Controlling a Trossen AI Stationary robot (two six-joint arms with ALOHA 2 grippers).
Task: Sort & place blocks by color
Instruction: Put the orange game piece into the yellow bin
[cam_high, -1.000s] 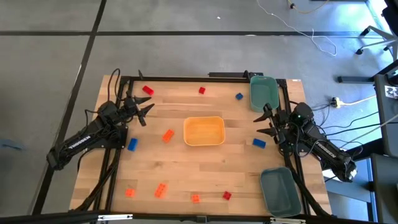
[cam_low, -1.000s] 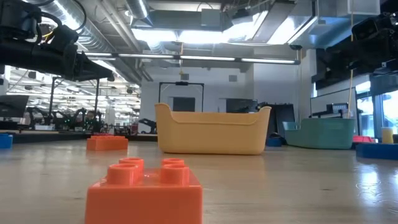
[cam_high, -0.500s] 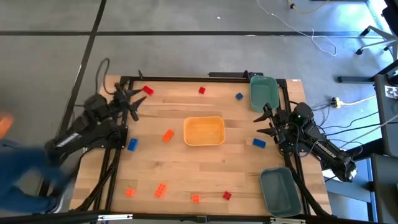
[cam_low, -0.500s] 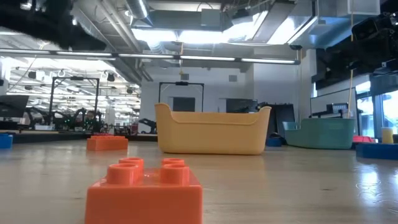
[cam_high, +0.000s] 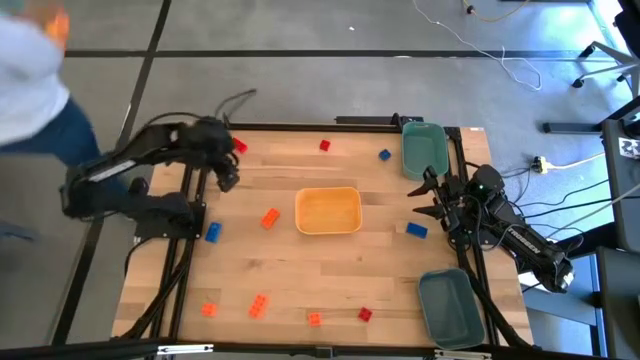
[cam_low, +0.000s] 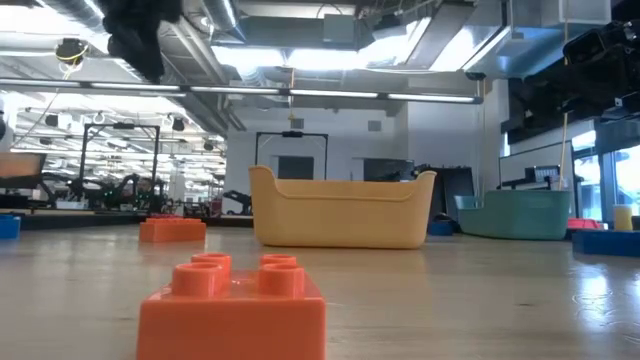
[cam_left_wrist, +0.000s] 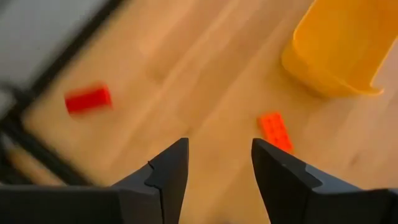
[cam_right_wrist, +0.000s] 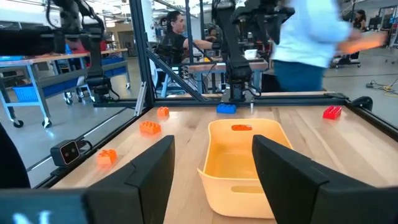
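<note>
Centred on the wooden desk (cam_high: 300, 280): a yellow-orange plastic tray (cam_high: 328, 211), nothing visible inside from above. At two o'clock, a teal plastic bin (cam_high: 424, 148), apparently empty; at five o'clock, a second teal plastic bin (cam_high: 450, 308), likewise showing no contents. Scattered around the tray, ten small plastic toy bricks. Three red: at eleven o'clock (cam_high: 238, 145), at twelve o'clock (cam_high: 324, 145), at six o'clock (cam_high: 365, 314). Four orange: just at nine o'clock of the tray (cam_high: 270, 217), plus three along the six-to-seven-o'clock edge, one at (cam_high: 259, 305). Three blue: at one o'clock (cam_high: 384, 154), at three o'clock (cam_high: 417, 230), at nine o'clock (cam_high: 212, 232). Left gripper (cam_high: 228, 178) raised over the ten o'clock corner, fingers (cam_left_wrist: 168, 171) spread, pinching nothing. Right gripper (cam_high: 428, 198) at three o'clock beside the blue brick, fingers (cam_right_wrist: 152, 165) spread, empty. Person in a light top (cam_high: 30, 70) beyond the ten o'clock corner.
</note>
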